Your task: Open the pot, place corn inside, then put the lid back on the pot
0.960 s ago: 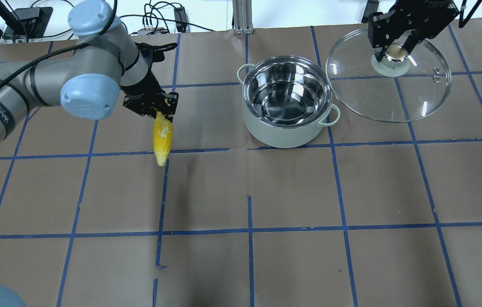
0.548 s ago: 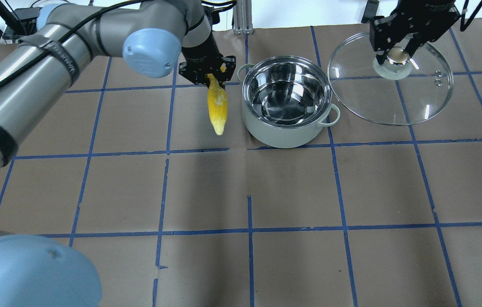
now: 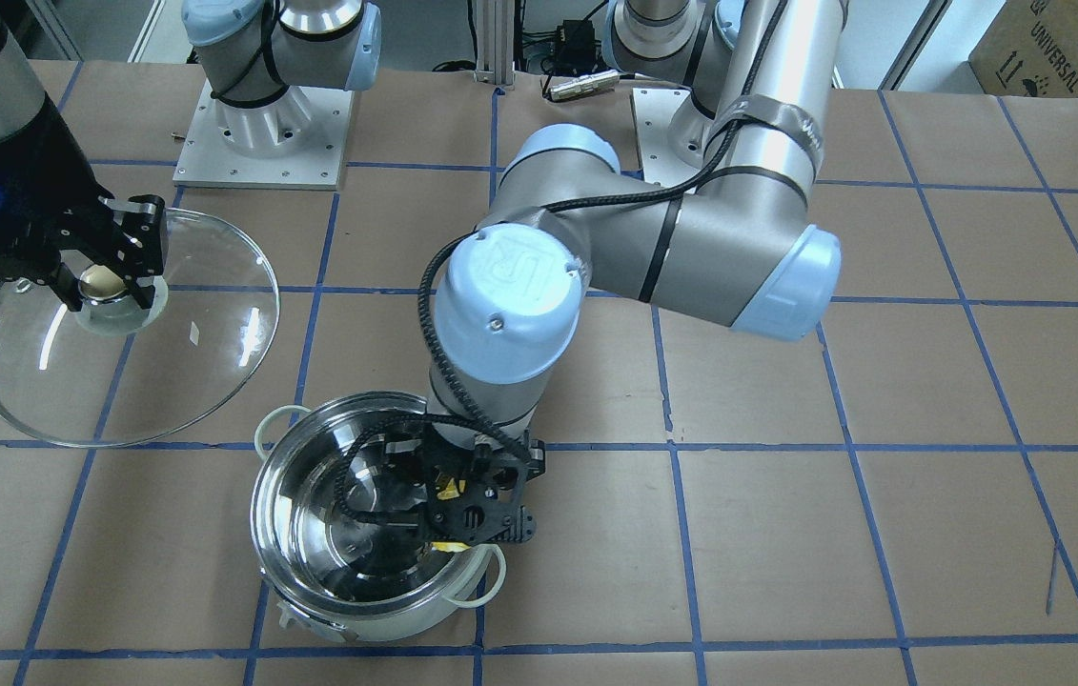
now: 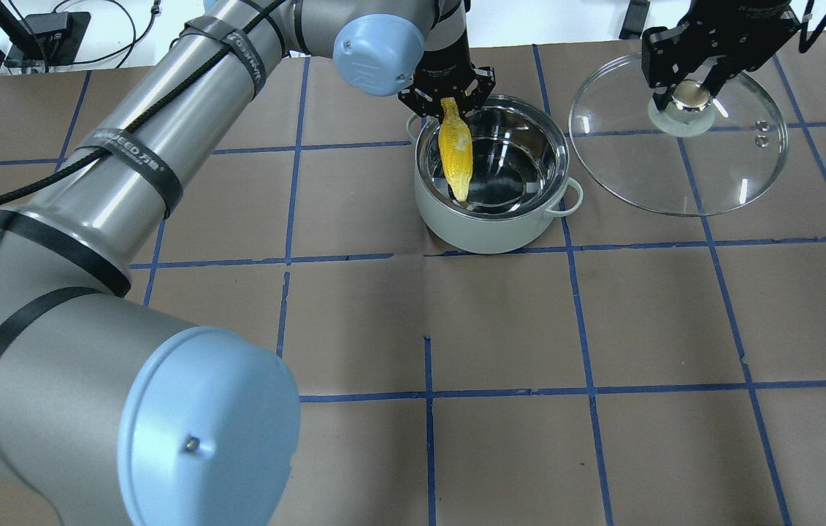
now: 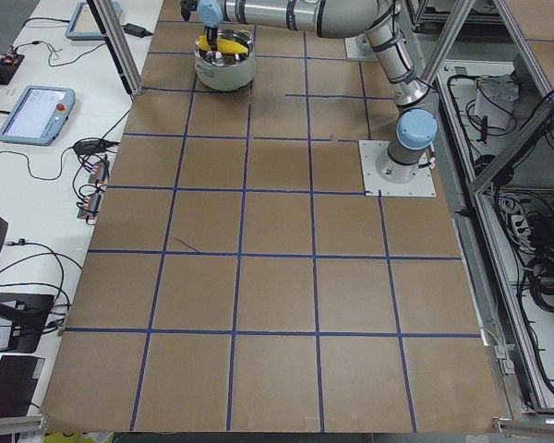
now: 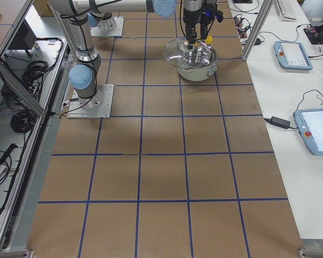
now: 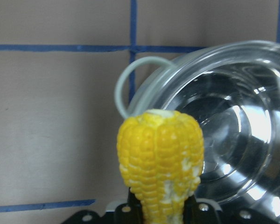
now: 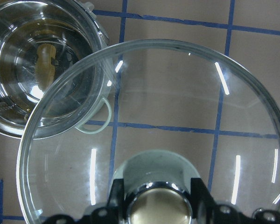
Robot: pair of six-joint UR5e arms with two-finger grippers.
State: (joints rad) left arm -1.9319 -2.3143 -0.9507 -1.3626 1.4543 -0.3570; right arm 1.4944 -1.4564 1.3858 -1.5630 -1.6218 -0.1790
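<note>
Your left gripper [image 4: 446, 101] is clamped on the thick end of the yellow ear of corn with whitish patches on its kernels [image 4: 455, 150]. In the left wrist view its two fingers press the corn [image 7: 161, 158] from either side. The corn lies roughly level in the fingers with its pointed tip out to the side.

The round stainless-steel pot with the whitish outside [image 4: 489, 228] sits directly under this gripper. The gripper hovers above the pot's rim on the side of one pale loop handle [image 7: 130, 77], and the corn reaches from there over the shiny open inside. You cannot tell from these views how deep the tip sits or whether it touches the metal.

Your right gripper [image 4: 689, 91] is closed around the beige knob [image 8: 158, 210] of the round clear glass lid with the metal rim [image 4: 705, 172]. The lid spreads out below the fingers on all sides. The pot lies just beside this gripper, toward your left arm, and in the right wrist view the lid's edge overlaps the pot's nearer handle. The lid's rim is well above the brown paper table with blue tape lines [image 4: 500, 329].
</note>
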